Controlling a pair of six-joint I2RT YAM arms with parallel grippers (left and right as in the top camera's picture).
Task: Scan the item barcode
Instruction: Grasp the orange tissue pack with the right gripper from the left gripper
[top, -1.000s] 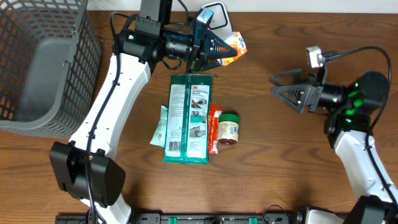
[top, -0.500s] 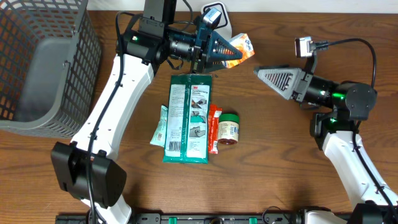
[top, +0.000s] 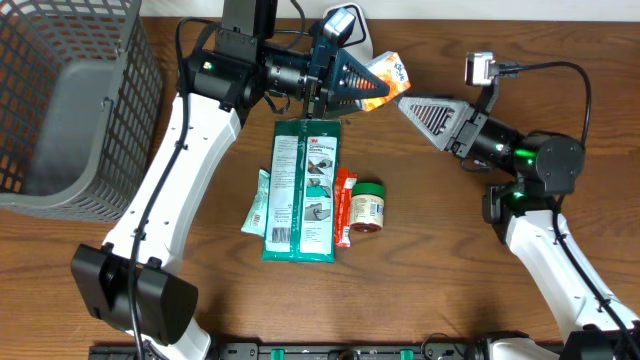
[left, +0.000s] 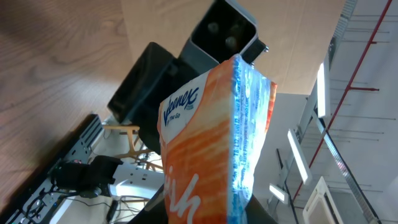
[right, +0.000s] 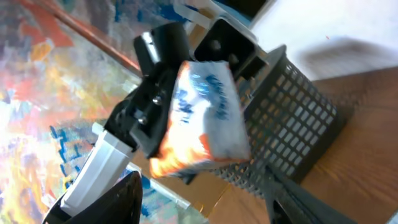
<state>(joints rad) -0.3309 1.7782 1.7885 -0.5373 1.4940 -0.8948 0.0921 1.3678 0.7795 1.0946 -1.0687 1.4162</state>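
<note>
An orange and blue Kleenex tissue pack (top: 384, 79) hangs above the table's far middle, and my left gripper (top: 362, 86) is shut on it. In the left wrist view the pack (left: 211, 143) fills the centre, standing up between the dark fingers of the left gripper (left: 205, 214). Behind it sits my right gripper with its wrist camera, seen from above just right of the pack. My right gripper (top: 405, 104) is open just right of the pack. In the right wrist view the pack (right: 202, 115) lies ahead of the right gripper (right: 205, 202), not between its fingers.
A grey wire basket (top: 60, 100) stands at the far left. On the table's middle lie a green 3M package (top: 303, 190), a teal pouch (top: 258, 205), a thin orange-red packet (top: 345, 205) and a small green-lidded jar (top: 367, 207).
My right arm has swung left and up towards the tissue pack, and its jaws have narrowed. The left gripper has nudged the pack slightly to the right.
</note>
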